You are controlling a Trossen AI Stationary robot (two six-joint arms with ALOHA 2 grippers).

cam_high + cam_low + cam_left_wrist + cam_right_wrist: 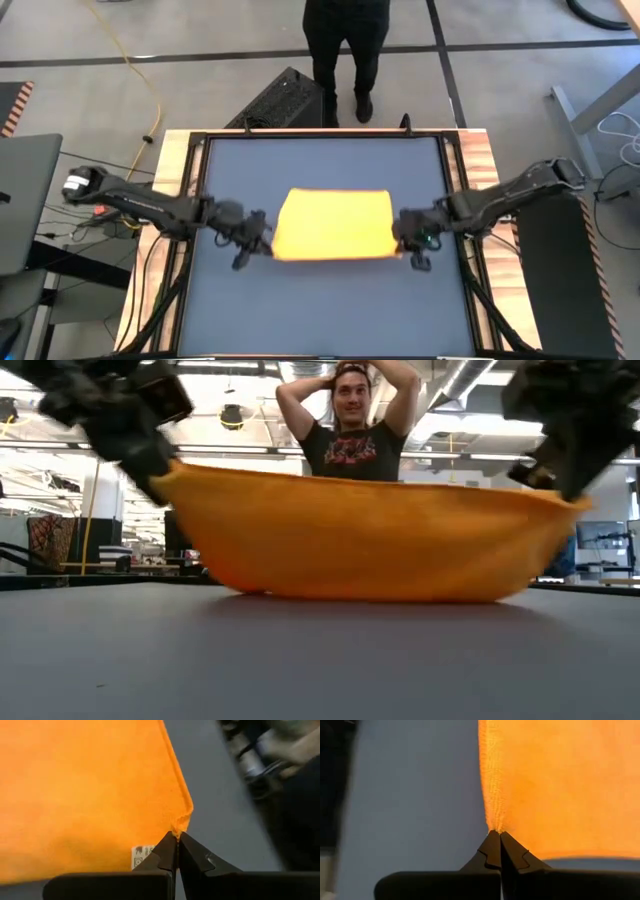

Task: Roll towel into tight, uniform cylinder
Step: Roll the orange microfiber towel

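1. While the towel [333, 224] is hanging between the two arms over the middle of the desk [325, 310], its near corners are being held up and its belly is sagging down onto the dark desk top, as the low view is showing.
2. The left gripper [262, 237] is reaching in from the left side of the desk, and its jaws are pressing together on the towel's near left corner; the left wrist view is showing the dark fingertips [167, 851] pinching the very tip of the cloth.
3. The right gripper [407, 243] is reaching in from the right side, and its jaws are likewise pinching the towel's near right corner, with the cloth edge running straight out from the closed fingertips [494, 846] in the right wrist view.
4. A small white label [142, 856] is showing on the towel just beside the left jaws.
5. The towel is hanging open as a single spread sheet, not rolled, with its belly touching the desk.
6. A person [349, 422] in a dark shirt is standing beyond the far edge of the desk, with both hands raised to the head.
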